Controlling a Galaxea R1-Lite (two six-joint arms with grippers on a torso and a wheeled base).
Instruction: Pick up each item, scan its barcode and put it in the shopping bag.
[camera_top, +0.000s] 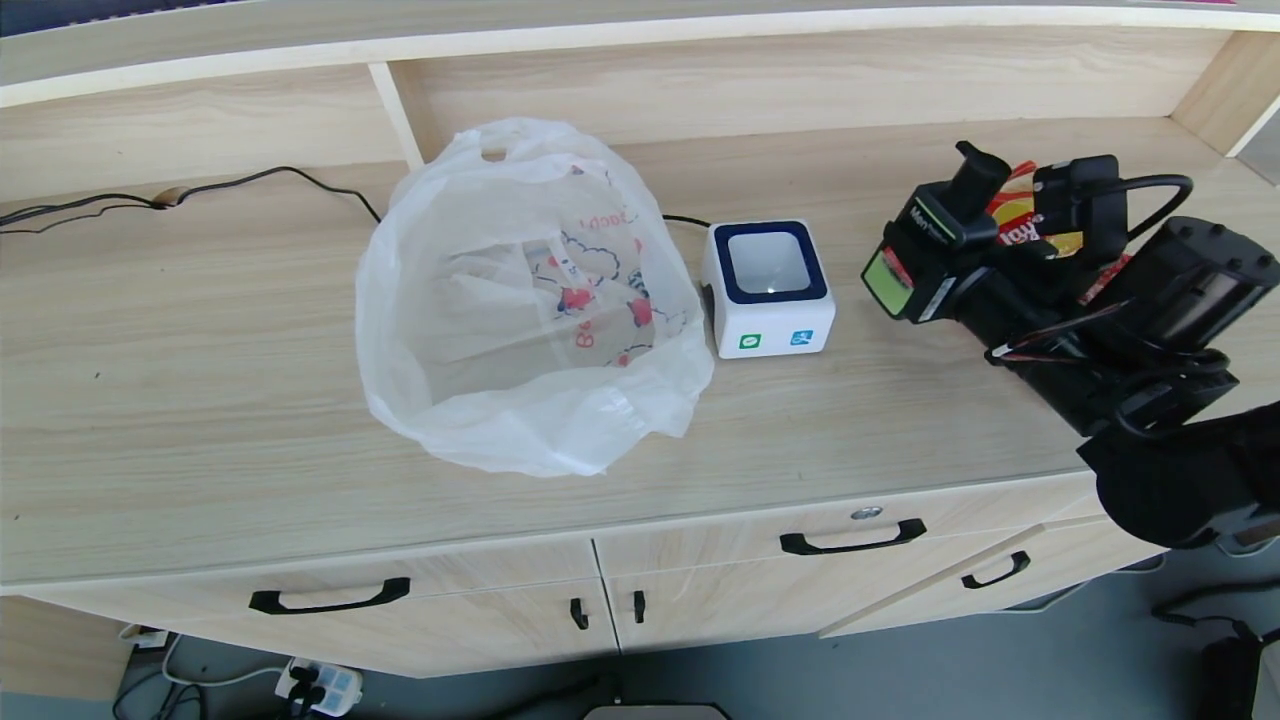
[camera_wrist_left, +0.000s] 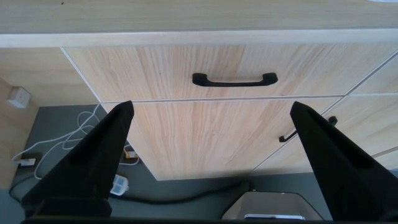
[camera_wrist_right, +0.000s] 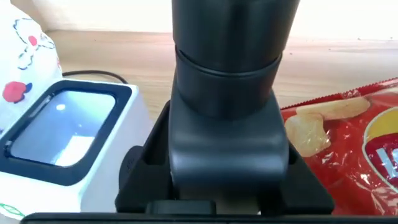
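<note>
The bag (camera_top: 400, 330) stands open in the middle of the counter (camera_top: 200, 400), its mouth gaping upward, white with red and blue cartoon print on the far wall. The scanner (camera_top: 768, 290) sits just beside it at the bag's 3 o'clock, a white box with a dark-framed window facing up. Further out at the scanner's 3 o'clock, the right gripper (camera_top: 955, 255) holds a black bottle (camera_top: 925, 235) clamped between its fingers. The bottle is tilted, with its cap toward 1 o'clock and its green-labelled end toward 7 o'clock, and it appears to be clear of the counter. In the right wrist view the bottle (camera_wrist_right: 230, 81) runs straight out from the hand, with the scanner (camera_wrist_right: 62, 143) on one side and the chips (camera_wrist_right: 348, 143) on the other. The chips (camera_top: 1015, 210), a red and yellow packet, lie at the bottle's 2 o'clock, partly hidden behind the hand. The left gripper (camera_wrist_left: 211, 106) hangs below the counter edge with its fingers spread wide and nothing between them, facing a drawer handle (camera_wrist_left: 234, 79). A black cable (camera_top: 250, 180) trails across the counter at the bag's 10 o'clock.
</note>
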